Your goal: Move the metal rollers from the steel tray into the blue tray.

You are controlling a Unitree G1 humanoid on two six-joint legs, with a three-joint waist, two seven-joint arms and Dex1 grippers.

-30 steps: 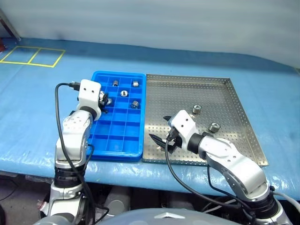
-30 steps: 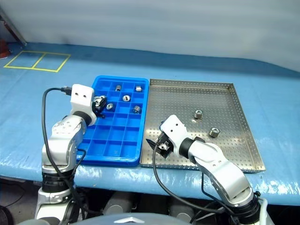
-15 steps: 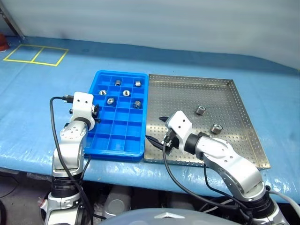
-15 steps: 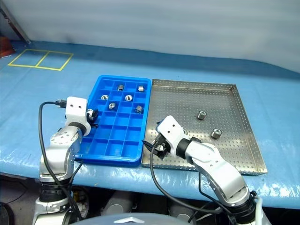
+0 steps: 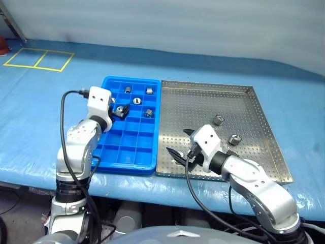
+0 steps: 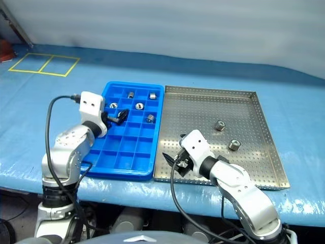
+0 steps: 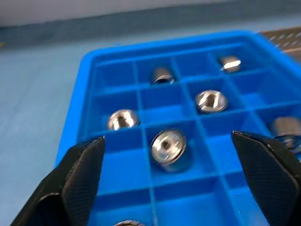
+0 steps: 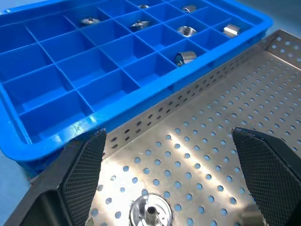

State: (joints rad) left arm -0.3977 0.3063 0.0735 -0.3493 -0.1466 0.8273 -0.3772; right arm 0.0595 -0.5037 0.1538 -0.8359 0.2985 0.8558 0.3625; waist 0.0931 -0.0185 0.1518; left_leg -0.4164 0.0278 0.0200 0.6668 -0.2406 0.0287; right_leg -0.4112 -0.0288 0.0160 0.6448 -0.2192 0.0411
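Blue sheeting (image 5: 45,101) covers the table. On it, the left gripper (image 5: 118,112) hangs over the blue tray (image 5: 122,152) with its two black fingers spread wide and nothing between them. One metal roller (image 7: 168,148) lies in a square right below. Six more rollers sit in nearby squares. The right gripper (image 5: 183,152) is wide open too, empty, low over the steel tray (image 5: 203,101) by its near edge. Two rollers (image 5: 219,120) lie on that tray's right side. No writing shows.

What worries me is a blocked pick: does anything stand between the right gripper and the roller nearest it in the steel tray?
Nothing visible. The roller lies on bare steel tray floor, between the fingers of the open right gripper.
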